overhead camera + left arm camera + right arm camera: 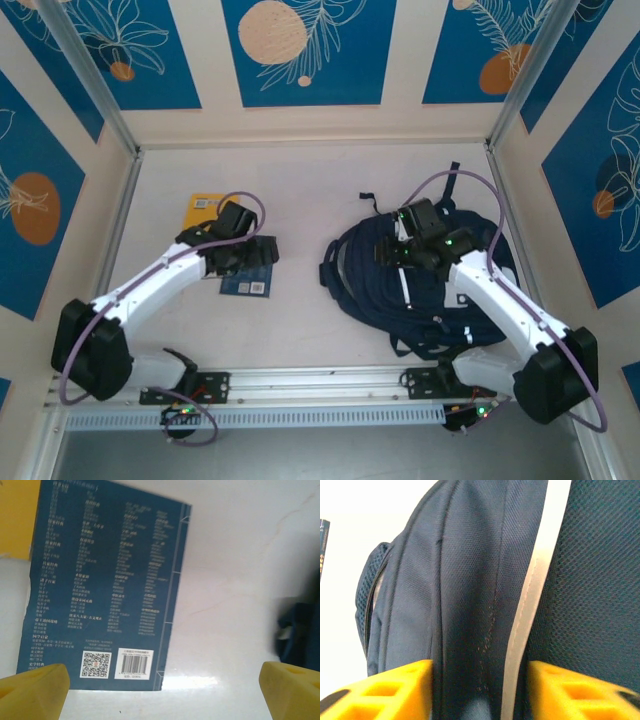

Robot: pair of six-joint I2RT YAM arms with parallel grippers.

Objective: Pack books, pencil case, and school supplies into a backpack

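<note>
Top external: the left gripper hovers over a navy book lying on the table. A yellow book lies just beyond it. The backpack lies on the right half of the table, apart from both books, with the right gripper on top of it.

Left wrist: the fingers stand wide apart and hold nothing. The navy book lies barcode side up below them.

Right wrist: the right gripper is astride a fold of backpack fabric beside a white stripe.

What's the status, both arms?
Left gripper open, over navy book on table. Right gripper astride a backpack fold, grip unclear. Yellow book beside, unpacked. No obstruction seen.
</note>
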